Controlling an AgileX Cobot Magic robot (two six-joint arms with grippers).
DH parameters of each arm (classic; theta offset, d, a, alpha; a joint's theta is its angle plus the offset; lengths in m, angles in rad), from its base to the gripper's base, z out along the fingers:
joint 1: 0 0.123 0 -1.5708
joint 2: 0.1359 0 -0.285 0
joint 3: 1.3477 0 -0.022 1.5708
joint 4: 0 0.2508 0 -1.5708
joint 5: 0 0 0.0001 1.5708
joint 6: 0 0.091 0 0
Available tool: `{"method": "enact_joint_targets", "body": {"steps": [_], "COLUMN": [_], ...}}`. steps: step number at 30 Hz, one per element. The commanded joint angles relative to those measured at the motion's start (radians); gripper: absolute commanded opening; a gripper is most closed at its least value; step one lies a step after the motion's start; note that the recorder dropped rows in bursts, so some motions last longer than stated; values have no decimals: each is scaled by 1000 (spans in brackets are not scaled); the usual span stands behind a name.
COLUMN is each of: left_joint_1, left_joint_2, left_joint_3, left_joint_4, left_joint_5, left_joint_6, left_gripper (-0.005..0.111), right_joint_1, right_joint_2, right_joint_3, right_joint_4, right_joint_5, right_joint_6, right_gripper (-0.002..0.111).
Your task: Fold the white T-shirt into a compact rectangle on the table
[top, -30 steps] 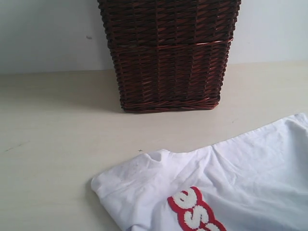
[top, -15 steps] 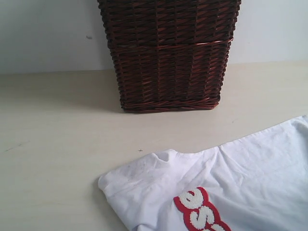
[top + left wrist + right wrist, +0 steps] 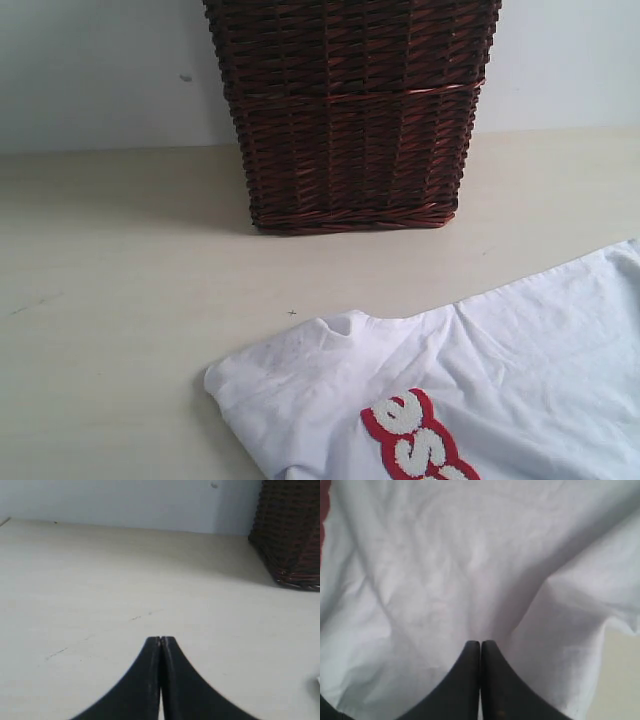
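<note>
a white cotton short-sleeved t-shirt [image 3: 500,390] lies flat on the broad pale beige-cream table [image 3: 120,300], in the lower right part of the exterior view and running off its bottom and right edges. a red band of puffy white letters [image 3: 415,435] crosses the cloth near the bottom edge, only its first letters in sight. the shirt's rounded left edge is loosely folded, with a small raised bump on its upper edge. behind it, well apart, a dark brown woven wicker basket [image 3: 350,120] stands upright on the table against a pale wall [image 3: 100,70].

neither arm shows in the exterior view. in the left wrist view the black left gripper [image 3: 160,639] is closed, its two tips pressed together with nothing between them, over bare table [image 3: 100,580]; the wicker basket [image 3: 292,535] sits off to one side, and a tiny sliver of white shows at the frame edge.

in the right wrist view the black right gripper [image 3: 480,642] is closed tip to tip on nothing, well above the white t-shirt [image 3: 445,555]: creases in the cloth run on below the tips. wrinkled fabric fills almost the whole view, a strip of red shows at one edge, and a patch of table [image 3: 620,680] appears past the shirt's hem.
</note>
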Motion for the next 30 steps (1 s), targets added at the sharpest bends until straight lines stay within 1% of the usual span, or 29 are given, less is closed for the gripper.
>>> {"method": "enact_joint_targets", "body": {"steps": [1, 3, 5, 7, 8, 9, 10, 14, 16, 17, 19, 22, 24, 26, 28, 29, 30], "left_joint_1": [2, 2, 2, 2, 2, 2, 2, 2, 2, 2, 2, 2, 2, 2, 2, 2, 2], "left_joint_2": [-7, -7, -7, -7, -7, -7, -7, -7, -7, -7, -7, -7, -7, -7, -7, -7, -7], "left_joint_3": [-3, -3, -3, -3, -3, -3, -3, -3, -3, -3, -3, -3, -3, -3, -3, -3, -3], "left_joint_4": [-2, -2, -2, -2, -2, -2, -2, -2, -2, -2, -2, -2, -2, -2, -2, -2, -2], "left_joint_5": [-9, -9, -9, -9, -9, -9, -9, -9, -9, -9, -9, -9, -9, -9, -9, -9, -9], "left_joint_6": [-3, -3, -3, -3, -3, -3, -3, -3, -3, -3, -3, -3, -3, -3, -3, -3, -3], "left_gripper": [0, 0, 0, 0, 0, 0, 0, 0, 0, 0, 0, 0, 0, 0, 0, 0, 0], "right_joint_1": [-4, -4, -12, -55, -80, -115, -152, -284, -337, -370, -388, -388, -388, -388, -388, -388, -388], "right_joint_2": [-19, -37, -54, -56, -56, -56, -56, -54, -41, -14, 45, 100, 115, 120, 109, 98, 68], "right_joint_3": [-4, -4, -4, -4, -4, -4, -4, 3, 31, 74, 150, 210, 226, 226, 224, 224, 224], "right_joint_4": [43, -16, -98, -163, -179, -188, -194, -199, -202, -202, -200, -158, -70, 128, 189, 183, 115], "right_joint_5": [4, 4, 4, 4, 4, 4, 4, 4, 4, 4, 4, 4, -36, -45, -45, -45, -47], "right_joint_6": [-18, -53, -121, -175, -199, -230, -253, -283, -306, -342, -353, -353, -361, -396, -396, -396, -365], "right_gripper": [1, 7, 21, 36, 42, 46, 47, 46, 44, 43, 40, 36, 36, 36, 36, 36, 36]}}
